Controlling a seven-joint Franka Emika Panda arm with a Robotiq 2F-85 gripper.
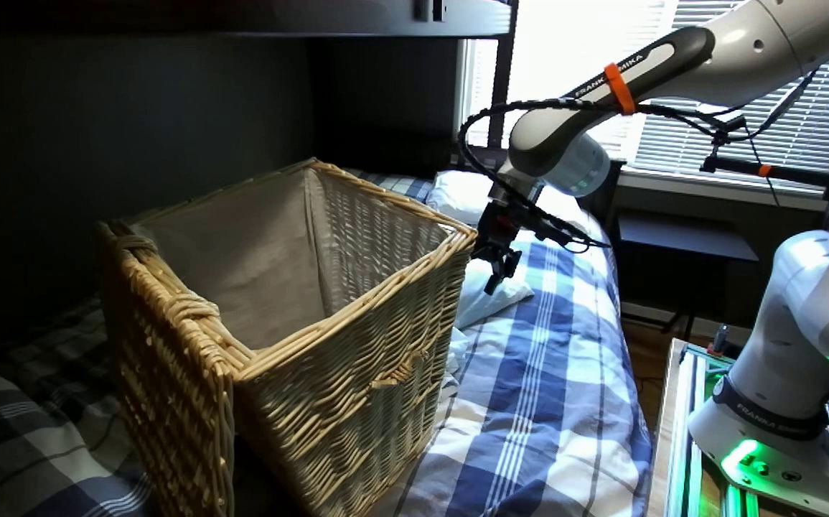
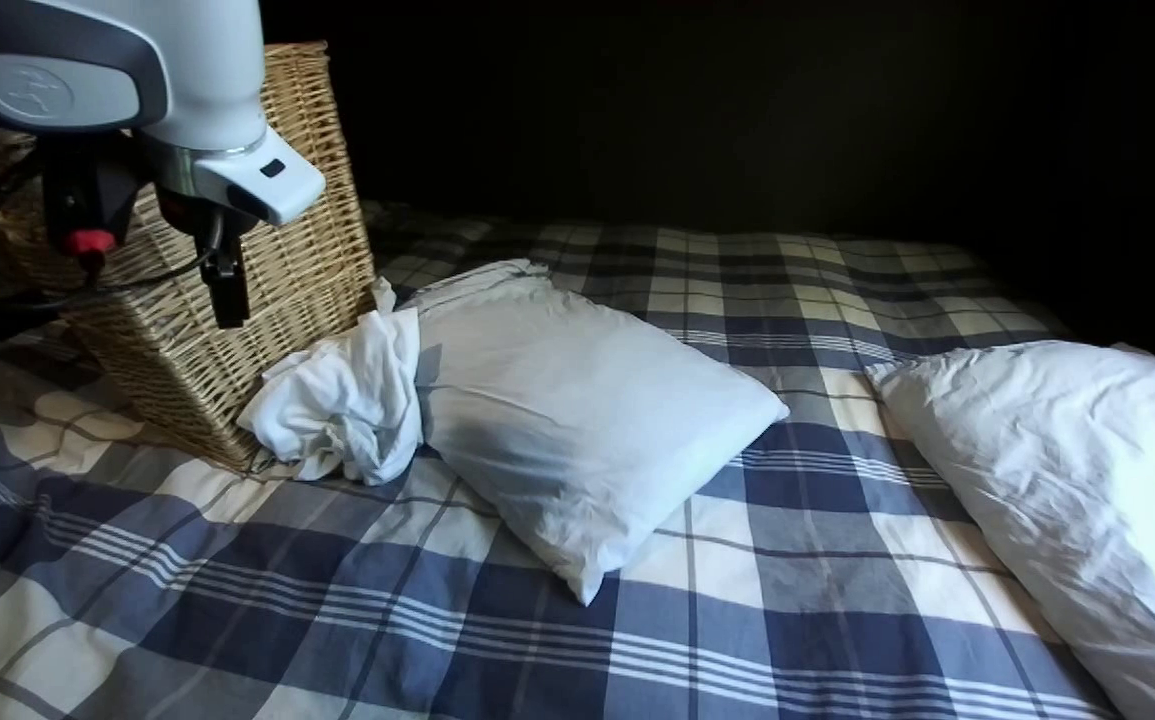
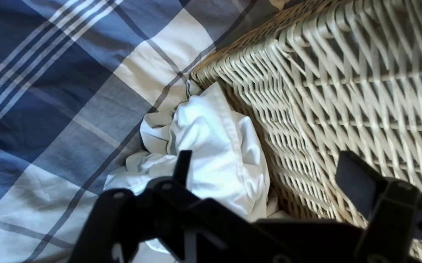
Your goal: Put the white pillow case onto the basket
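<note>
The white pillow case [image 2: 342,405] lies crumpled on the bed, against the foot of the basket's side and next to a plump pillow. It also shows in the wrist view [image 3: 218,146], and a small part shows in an exterior view [image 1: 456,348]. The basket [image 1: 364,388] is tan wicker with a beige liner and stands tilted on the bed; its wall is also in an exterior view [image 2: 287,270] and the wrist view [image 3: 357,91]. My gripper [image 3: 265,160] is open and empty above the pillow case, one finger over the cloth, the other before the basket wall. It also shows in both exterior views [image 1: 498,269] [image 2: 227,295].
A plump white pillow [image 2: 587,410] lies beside the pillow case. Another white pillow [image 2: 1067,490] lies farther along the plaid bed [image 2: 497,660]. A bunk frame [image 1: 385,18] overhangs the bed. A dark wall is behind.
</note>
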